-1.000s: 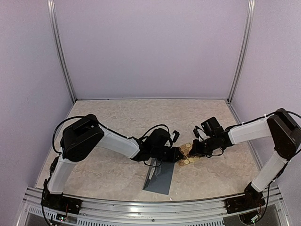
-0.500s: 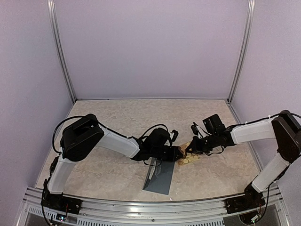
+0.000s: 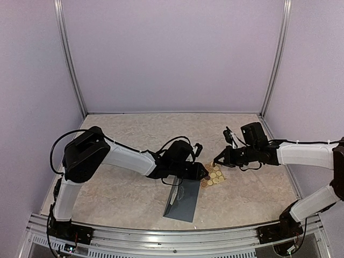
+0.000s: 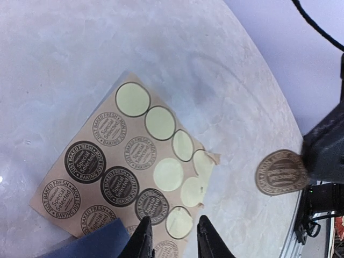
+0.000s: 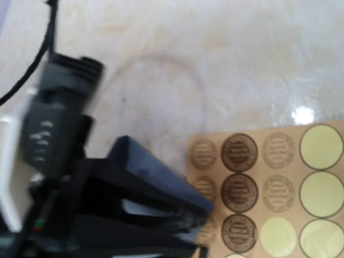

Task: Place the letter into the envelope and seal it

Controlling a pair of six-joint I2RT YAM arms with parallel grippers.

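The slate-blue envelope (image 3: pixel 185 204) lies near the front edge with its flap raised; a pale sliver, perhaps the letter, shows at its opening. It also shows in the left wrist view (image 4: pixel 97 242) and, blurred, in the right wrist view (image 5: pixel 156 166). My left gripper (image 3: pixel 202 173) (image 4: pixel 174 243) is slightly open, its tips just above the near edge of the brown sticker sheet (image 3: pixel 215 174) (image 4: pixel 107 166). My right gripper (image 3: pixel 217 160) hovers just behind the sheet, shut on one round brown sticker (image 4: pixel 280 172). Its own fingertips are not clear in the right wrist view.
The sticker sheet (image 5: pixel 279 188) holds several printed stickers and several bare pale circles. The left arm's black wrist (image 5: pixel 59 123) sits close beside the envelope flap. Lilac walls with metal posts (image 3: pixel 72 64) enclose the marbled table (image 3: pixel 134 134).
My right gripper has lifted off the sticker sheet with a sticker. My left gripper has lifted slightly off the sheet, its arm shifting slightly left.
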